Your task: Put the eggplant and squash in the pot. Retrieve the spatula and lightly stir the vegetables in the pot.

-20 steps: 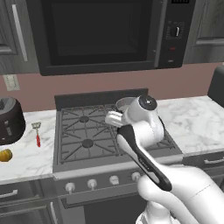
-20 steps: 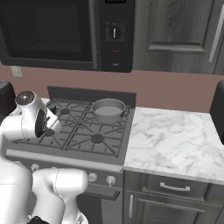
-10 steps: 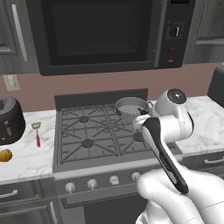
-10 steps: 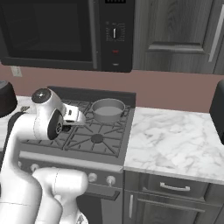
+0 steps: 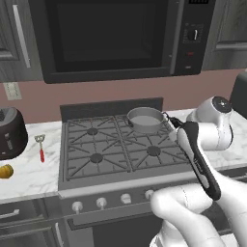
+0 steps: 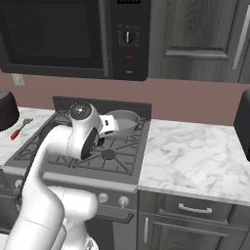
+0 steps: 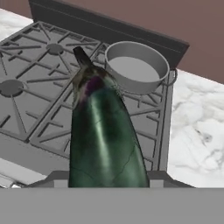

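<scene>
One eggplant (image 7: 105,131) stands up the middle of my hand view, glossy dark green-purple, stem end pointing away from the camera. It rises from between the fingers of the gripper (image 5: 170,125), which I read as clamped on its lower end; the fingertips themselves are hidden behind the vegetable. The eggplant hangs over the right side of the stove (image 5: 96,149), above the grates. Its stem tip sits just left of the pot (image 7: 131,85) in that view and does not touch it.

From the left base view, the pot (image 5: 144,120) sits on the back right burner. The gripper is close beside its right rim, with the arm bent over the front right corner of the stove. From the right base view, the hand (image 6: 108,125) is level with the pot (image 6: 124,119) and just in front of it.

On the counter (image 5: 29,176) left of the stove, the spatula (image 5: 41,147) lies flat, red handle toward me and metal head toward the wall. The squash (image 5: 5,171) rests nearer the front edge, at the left border of the left base view, well apart from the pot. A dark toaster (image 5: 9,132) stands behind it, just beside the spatula. I can also see the spatula (image 6: 19,128) at the far left of the right base view.
</scene>
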Controlling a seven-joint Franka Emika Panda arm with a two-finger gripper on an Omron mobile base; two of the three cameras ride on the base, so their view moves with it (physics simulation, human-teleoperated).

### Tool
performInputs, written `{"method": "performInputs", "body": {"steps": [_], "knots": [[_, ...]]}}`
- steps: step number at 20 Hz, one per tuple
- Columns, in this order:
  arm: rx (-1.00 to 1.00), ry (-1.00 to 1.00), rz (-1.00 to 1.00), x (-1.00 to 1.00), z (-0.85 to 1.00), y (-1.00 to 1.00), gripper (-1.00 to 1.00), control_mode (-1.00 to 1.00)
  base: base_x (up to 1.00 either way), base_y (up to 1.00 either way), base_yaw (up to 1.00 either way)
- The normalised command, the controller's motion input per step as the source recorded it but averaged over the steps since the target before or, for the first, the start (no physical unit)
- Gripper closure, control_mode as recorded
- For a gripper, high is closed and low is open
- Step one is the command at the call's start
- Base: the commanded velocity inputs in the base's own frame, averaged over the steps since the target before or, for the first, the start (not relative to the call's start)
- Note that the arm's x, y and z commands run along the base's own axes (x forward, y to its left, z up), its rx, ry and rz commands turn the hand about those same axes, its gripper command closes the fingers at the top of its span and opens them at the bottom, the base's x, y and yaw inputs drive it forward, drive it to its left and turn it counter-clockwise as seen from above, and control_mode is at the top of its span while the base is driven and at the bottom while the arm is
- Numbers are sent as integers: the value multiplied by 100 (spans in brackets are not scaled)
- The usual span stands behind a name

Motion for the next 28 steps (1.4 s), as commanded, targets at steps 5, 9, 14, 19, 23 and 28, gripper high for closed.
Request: {"method": "performInputs", "body": {"steps": [5, 9, 14, 19, 23, 28], "knots": [[3, -2, -6, 57, 7, 8, 100, -100, 0, 0, 0], [6, 0, -23, 100, 0, 22, 100, -100, 0, 0, 0], [6, 1, -21, 92, 0, 2, 100, -100, 0, 0, 0], [9, 2, -5, 38, -27, -1, 100, -100, 0, 0, 0], [6, 1, 0, 33, -40, 0, 100, -100, 0, 0, 0], [5, 0, 4, 54, -24, 0, 100, -100, 0, 0, 0]]}}
